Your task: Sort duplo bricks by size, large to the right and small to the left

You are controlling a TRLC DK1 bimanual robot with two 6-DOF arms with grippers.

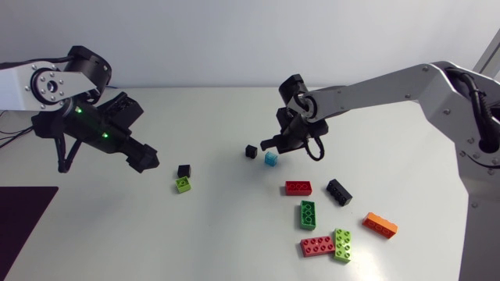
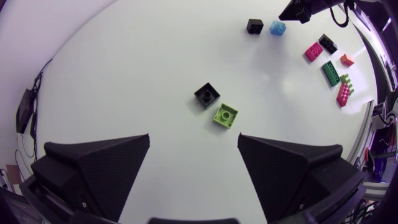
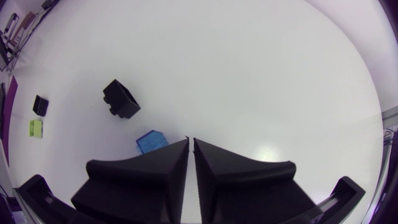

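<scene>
Near frame centre, small translucent blue plastic brick (image 1: 271, 159) sits just below right gripper (image 1: 266, 145), jaws together, empty; this arm nearer.

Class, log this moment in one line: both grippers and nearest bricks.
left gripper: open, empty | ahead of it: black brick, lime brick | right gripper: shut, empty, blue brick beside it

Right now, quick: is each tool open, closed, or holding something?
Left tool: open, nothing between its fingers.
Right tool: closed, holding nothing; the light blue brick lies beside it.
</scene>
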